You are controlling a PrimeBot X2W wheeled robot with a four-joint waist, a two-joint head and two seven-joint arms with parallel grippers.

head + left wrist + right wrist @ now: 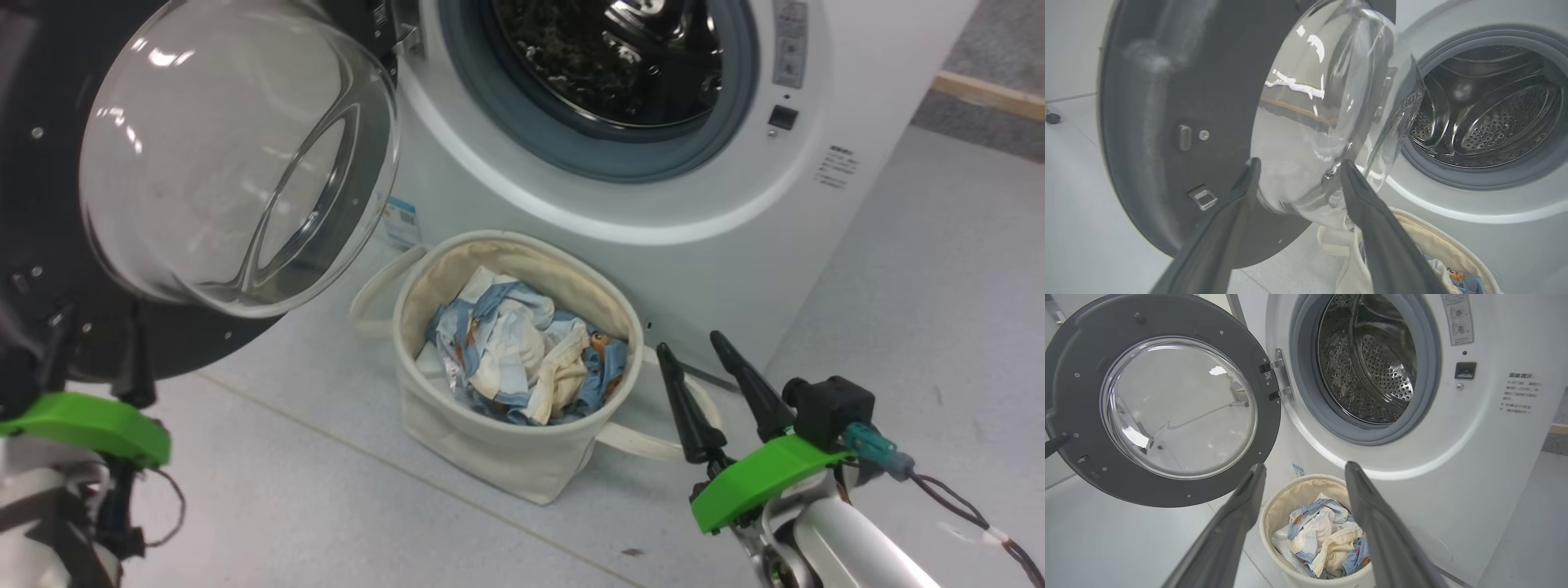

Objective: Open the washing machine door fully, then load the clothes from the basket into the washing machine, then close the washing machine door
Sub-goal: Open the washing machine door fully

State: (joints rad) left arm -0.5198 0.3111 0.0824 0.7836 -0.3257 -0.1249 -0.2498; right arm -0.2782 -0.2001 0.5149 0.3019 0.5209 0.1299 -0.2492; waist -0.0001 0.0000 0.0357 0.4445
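In the head view, shows the washing machine door [49, 204] standing wide open at the upper left, its glass bowl [237, 155] bulging toward the camera, with the washing machine [718, 269] across the top and the drum [612, 57] dark and cut off by the frame edge. Places the basket [457, 433] at centre on the floor [286, 490], just in front of the machine, with the clothes [522, 359] bunched inside it. Puts the left gripper [96, 359] at the lower left, dark fingers hard to separate from the black rim behind; cannot tell there whether touching. From the left wrist view, makes plain what the head view hides: fingers [1237, 200] spread wide, nothing between them, the door's inner face and bowl just beyond. Puts the right gripper [690, 343] at the lower right, near the basket's handle [645, 445], fingers parted and empty. From the right wrist view, adds the hinge [1278, 379] at the door's right side, the drum's perforations, and one fingertip [1055, 443] of the left gripper at the rim's left edge
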